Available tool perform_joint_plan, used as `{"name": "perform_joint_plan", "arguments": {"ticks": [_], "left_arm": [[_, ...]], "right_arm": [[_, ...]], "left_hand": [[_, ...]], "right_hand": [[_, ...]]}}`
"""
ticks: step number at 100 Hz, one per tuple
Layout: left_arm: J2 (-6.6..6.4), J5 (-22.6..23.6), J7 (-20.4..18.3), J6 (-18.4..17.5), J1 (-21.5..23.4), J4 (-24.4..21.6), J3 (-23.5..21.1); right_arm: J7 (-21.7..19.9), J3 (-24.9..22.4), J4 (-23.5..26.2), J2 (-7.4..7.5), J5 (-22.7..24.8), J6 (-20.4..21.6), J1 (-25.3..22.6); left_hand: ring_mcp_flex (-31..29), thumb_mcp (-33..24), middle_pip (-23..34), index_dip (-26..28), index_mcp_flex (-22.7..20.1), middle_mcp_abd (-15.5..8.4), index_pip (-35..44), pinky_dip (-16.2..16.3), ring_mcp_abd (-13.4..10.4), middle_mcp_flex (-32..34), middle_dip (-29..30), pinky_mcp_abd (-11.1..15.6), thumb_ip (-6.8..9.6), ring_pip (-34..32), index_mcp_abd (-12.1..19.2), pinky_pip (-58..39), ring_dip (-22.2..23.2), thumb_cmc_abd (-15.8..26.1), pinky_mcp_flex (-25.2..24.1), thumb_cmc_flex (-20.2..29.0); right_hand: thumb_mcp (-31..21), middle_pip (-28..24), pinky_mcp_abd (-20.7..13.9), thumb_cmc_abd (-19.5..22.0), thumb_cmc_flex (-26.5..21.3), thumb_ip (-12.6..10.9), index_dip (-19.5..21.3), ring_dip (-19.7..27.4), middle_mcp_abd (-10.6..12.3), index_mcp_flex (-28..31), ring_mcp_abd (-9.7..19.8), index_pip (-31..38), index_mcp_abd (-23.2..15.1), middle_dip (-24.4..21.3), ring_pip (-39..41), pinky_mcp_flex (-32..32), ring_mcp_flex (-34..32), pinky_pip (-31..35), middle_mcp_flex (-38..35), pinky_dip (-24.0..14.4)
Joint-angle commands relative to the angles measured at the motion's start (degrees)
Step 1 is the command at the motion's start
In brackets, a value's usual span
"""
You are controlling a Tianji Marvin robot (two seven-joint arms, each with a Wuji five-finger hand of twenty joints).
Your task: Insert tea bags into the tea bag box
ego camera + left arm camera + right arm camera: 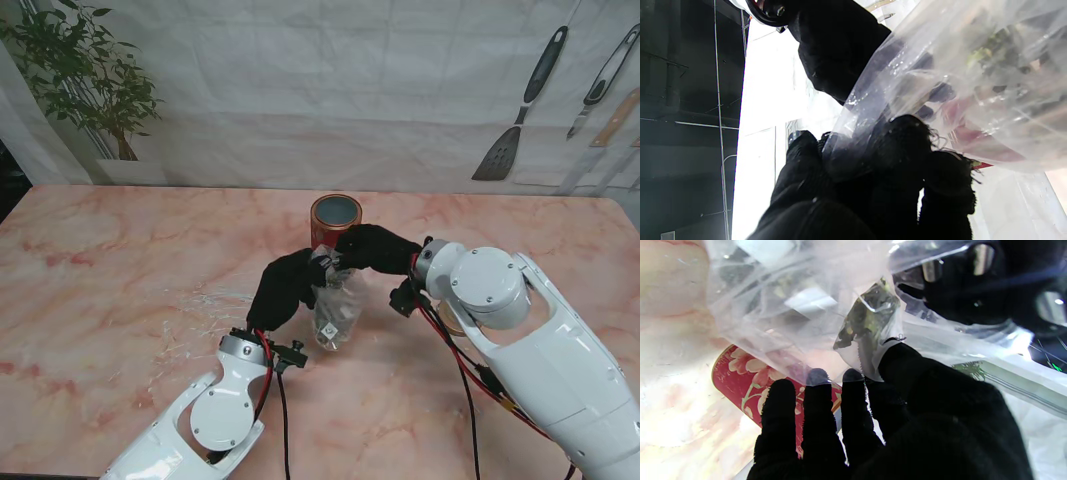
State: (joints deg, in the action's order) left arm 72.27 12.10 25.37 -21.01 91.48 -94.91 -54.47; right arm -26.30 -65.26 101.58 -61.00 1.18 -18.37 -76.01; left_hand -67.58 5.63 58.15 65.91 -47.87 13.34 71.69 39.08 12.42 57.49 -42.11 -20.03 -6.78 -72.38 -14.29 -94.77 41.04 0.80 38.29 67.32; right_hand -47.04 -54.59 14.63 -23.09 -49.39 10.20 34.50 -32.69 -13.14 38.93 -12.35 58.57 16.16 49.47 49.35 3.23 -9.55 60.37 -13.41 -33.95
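A clear plastic bag (338, 312) holding several tea bags hangs just above the table's middle. My left hand (284, 287), in a black glove, is shut on the bag's (973, 83) upper edge from the left. My right hand (375, 247) reaches in from the right at the bag's mouth. In the right wrist view its thumb and fingers (853, 386) pinch a small sachet of green leaf tea (870, 316). The tea bag box, a red flowered round tin (335, 214), stands open just beyond both hands, and its wall (736, 373) shows behind my right fingers.
Pink marble table (120, 270) all round. A potted plant (85, 80) stands at the far left corner. A spatula (520, 110) and other utensils hang on the back wall at right. A tan round thing (452, 326) lies partly hidden under my right arm.
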Motion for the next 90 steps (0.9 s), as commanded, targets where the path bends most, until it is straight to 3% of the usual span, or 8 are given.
{"name": "perform_joint_plan", "arguments": {"ticks": [1,25,51,90], "left_arm": [[0.06,-0.3,-0.8,0.3,-0.1,-0.2,-0.1],[0.08,-0.3,-0.9,0.5,-0.3,0.0,0.0],[0.14,-0.2,-0.7,0.6,-0.3,0.1,0.1],[0.10,-0.3,-0.8,0.6,-0.3,0.2,0.0]], "right_arm": [[0.6,-1.2,1.3,-0.64,-1.0,0.4,-0.8],[2.7,-3.4,2.4,-1.33,-3.6,1.4,-2.2],[3.5,-4.3,3.3,-1.45,-3.6,2.2,-2.6],[6.4,-6.2,6.7,-1.92,-2.3,2.0,-3.1]], "left_hand": [[-0.2,-2.6,0.3,0.5,-0.5,-2.9,2.7,0.3,0.3,0.4,1.0,3.1,2.59,1.8,1.9,-1.6,-0.6,5.0,0.4,4.2],[-0.2,-2.6,0.3,0.5,-0.6,-2.8,2.8,0.3,0.4,0.3,1.0,3.0,2.58,1.7,1.9,-1.6,-0.6,5.0,0.4,4.1],[-0.2,-2.6,0.3,0.5,-0.6,-2.7,2.7,0.3,0.3,0.4,1.0,3.0,2.59,1.7,2.0,-1.6,-0.6,5.0,0.4,4.2],[-0.2,-2.7,0.3,0.5,-0.6,-2.8,2.7,0.3,0.4,0.4,1.0,2.9,2.60,1.7,1.9,-1.6,-0.6,5.0,0.4,4.2]], "right_hand": [[-1.6,1.6,-1.7,0.6,-1.4,-3.5,1.6,1.4,0.7,1.5,1.8,1.8,-1.9,-2.0,-2.3,1.2,2.0,-1.6,1.8,0.4],[-5.9,8.0,-1.6,-2.7,0.8,-4.9,1.2,4.2,0.4,3.9,2.3,2.0,-2.1,-8.6,-9.7,2.1,2.4,-5.2,1.0,0.4],[-5.7,7.6,-1.9,-2.3,0.1,-4.7,1.2,4.4,0.7,3.8,2.3,1.9,-1.1,-8.9,-10.5,2.3,2.4,-6.1,0.5,0.4],[-6.5,1.4,-2.9,-1.2,0.4,-5.1,4.4,1.9,0.6,2.4,1.8,2.2,1.0,-5.0,-6.7,1.5,2.3,-6.3,0.9,-1.0]]}}
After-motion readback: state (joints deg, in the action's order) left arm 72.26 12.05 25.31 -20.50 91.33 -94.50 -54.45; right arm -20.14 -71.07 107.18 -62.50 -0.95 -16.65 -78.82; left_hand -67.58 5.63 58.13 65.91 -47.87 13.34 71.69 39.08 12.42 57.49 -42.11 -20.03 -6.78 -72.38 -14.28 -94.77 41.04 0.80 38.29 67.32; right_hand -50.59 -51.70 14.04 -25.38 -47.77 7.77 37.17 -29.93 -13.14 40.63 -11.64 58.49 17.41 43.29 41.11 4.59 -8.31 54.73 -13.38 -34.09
